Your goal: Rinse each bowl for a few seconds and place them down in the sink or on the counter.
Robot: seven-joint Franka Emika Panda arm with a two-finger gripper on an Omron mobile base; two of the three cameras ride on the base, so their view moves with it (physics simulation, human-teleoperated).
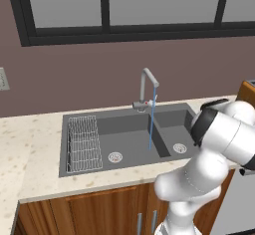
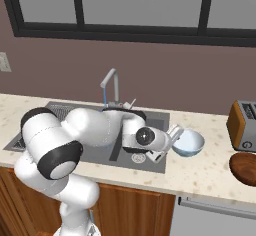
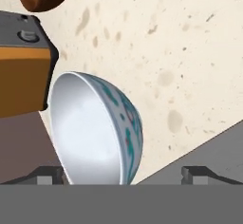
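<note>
Gripper (image 2: 176, 136) fingers stand wide apart on either side of one bowl (image 2: 188, 142), touching nothing that can be made out, so it reads as released. That bowl sits on the counter (image 2: 200, 172) just right of the sink (image 2: 155, 117), whose tap (image 1: 148, 87) runs one thin stream. One orange toaster (image 2: 243, 125) and one brown wooden bowl (image 2: 245, 167) lie further right; no writing is legible anywhere.

I'm looking at a rendered home kitchen: speckled stone bench (image 1: 30, 144) over wooden cabinet fronts (image 1: 94, 211), dark double-basin sink (image 1: 129, 137) with curved tap (image 1: 148, 87), wire rack (image 1: 82, 143) at left, toaster (image 2: 244, 126) far right, window (image 1: 129, 5) above.
</note>
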